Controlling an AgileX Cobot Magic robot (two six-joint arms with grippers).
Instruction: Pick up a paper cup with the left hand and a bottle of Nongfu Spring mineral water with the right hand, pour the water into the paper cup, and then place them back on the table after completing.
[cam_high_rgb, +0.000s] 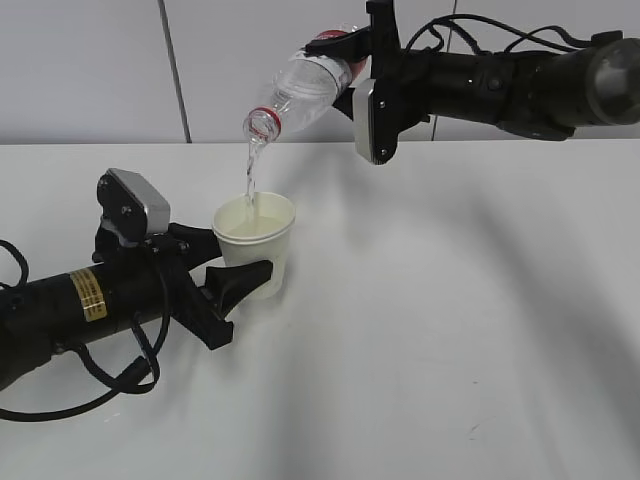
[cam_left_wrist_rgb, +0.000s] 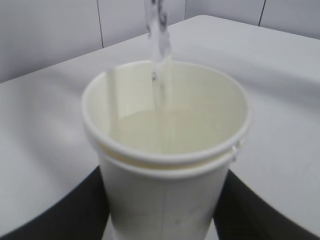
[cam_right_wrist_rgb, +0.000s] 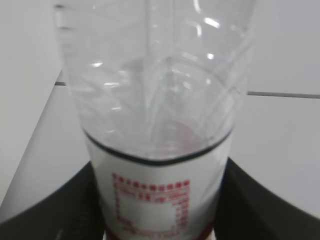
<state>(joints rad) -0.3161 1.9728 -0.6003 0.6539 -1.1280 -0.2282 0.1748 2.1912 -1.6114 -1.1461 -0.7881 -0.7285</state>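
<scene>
The white paper cup (cam_high_rgb: 256, 244) stands upright, just above or on the white table (cam_high_rgb: 450, 330); I cannot tell which. My left gripper (cam_high_rgb: 232, 268) is shut on it, black fingers (cam_left_wrist_rgb: 60, 210) on both sides of the cup (cam_left_wrist_rgb: 165, 150). My right gripper (cam_high_rgb: 345, 62) is shut on the clear Nongfu Spring bottle (cam_high_rgb: 305, 88), tilted mouth-down to the left above the cup. A thin stream of water (cam_high_rgb: 251, 172) falls from the open mouth into the cup, and water (cam_left_wrist_rgb: 155, 135) lies inside it. The right wrist view shows the bottle (cam_right_wrist_rgb: 155, 125) and its white, red-printed label.
A grey-white panelled wall (cam_high_rgb: 100, 70) rises behind the table. The left arm's black cable (cam_high_rgb: 100, 385) loops on the table at front left. The right arm (cam_high_rgb: 520, 80) reaches in from the upper right.
</scene>
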